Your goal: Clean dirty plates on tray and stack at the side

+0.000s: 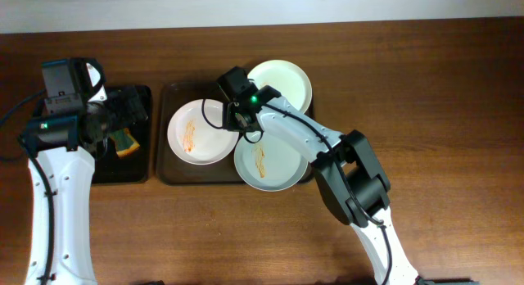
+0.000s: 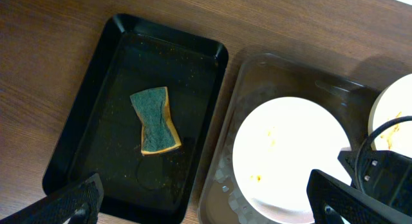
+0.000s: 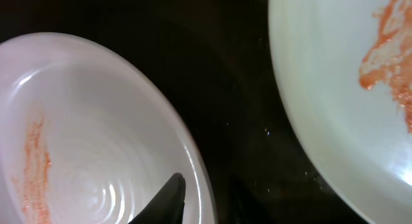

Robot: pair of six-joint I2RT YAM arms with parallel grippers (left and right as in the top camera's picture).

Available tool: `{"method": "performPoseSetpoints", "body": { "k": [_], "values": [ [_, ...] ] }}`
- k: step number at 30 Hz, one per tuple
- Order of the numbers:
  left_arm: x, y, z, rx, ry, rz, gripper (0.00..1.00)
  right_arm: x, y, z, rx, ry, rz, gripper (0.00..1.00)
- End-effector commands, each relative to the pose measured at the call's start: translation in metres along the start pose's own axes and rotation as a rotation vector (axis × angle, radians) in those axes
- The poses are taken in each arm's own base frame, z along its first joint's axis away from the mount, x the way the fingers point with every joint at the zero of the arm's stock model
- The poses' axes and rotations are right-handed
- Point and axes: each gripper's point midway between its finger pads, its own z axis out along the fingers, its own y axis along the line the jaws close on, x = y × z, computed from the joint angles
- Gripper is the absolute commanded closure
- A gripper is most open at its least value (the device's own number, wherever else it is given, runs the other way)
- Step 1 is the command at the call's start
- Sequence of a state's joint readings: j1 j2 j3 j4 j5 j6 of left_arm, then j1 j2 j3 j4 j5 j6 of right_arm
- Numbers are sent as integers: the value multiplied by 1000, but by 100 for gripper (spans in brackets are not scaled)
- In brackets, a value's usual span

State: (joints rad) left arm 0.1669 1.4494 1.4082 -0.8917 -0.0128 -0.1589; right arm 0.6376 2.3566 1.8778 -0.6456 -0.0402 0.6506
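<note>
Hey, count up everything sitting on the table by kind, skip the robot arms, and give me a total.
Plates: 3, left, back, front
Trays: 2, the brown tray and the black tray
Sponges: 1
Total: 6

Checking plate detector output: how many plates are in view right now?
3, all on the tray: left plate, far-right plate, near-right plate. The right arm covers the tray's middle, though nothing seems hidden.

Three plates (image 1: 196,131) on tray (image 1: 164,167); sponge (image 2: 154,120) in smaller tray (image 2: 106,89) just left of it.
</note>
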Motion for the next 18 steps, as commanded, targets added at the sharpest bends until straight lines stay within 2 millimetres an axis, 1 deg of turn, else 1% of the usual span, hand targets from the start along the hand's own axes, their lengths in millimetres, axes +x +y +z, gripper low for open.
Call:
{"method": "performPoseSetpoints", "body": {
  "k": [1,2,5,11,12,14,16,18],
  "values": [
    [-2,4,-3,-13,-3,-18,1,-2,1,7,14,-15,15,84],
    [-1,4,-3,-13,0,-19,1,-1,3,7,13,-14,11,85],
    [5,5,1,-18,19,-40,1,8,8,17,14,-5,-5,88],
    [16,7,10,-26,68,-39,1,8,10,22,2,-8,20,90],
    [18,7,12,-28,78,-39,1,10,12,22,-7,0,20,89],
    [21,7,16,-31,95,-39,1,14,14,22,-22,21,19,80],
    [25,8,20,-35,116,-38,1,20,16,22,-35,52,21,76],
    [29,9,24,-40,141,-38,1,28,14,22,-36,91,31,76]
  ]
}}
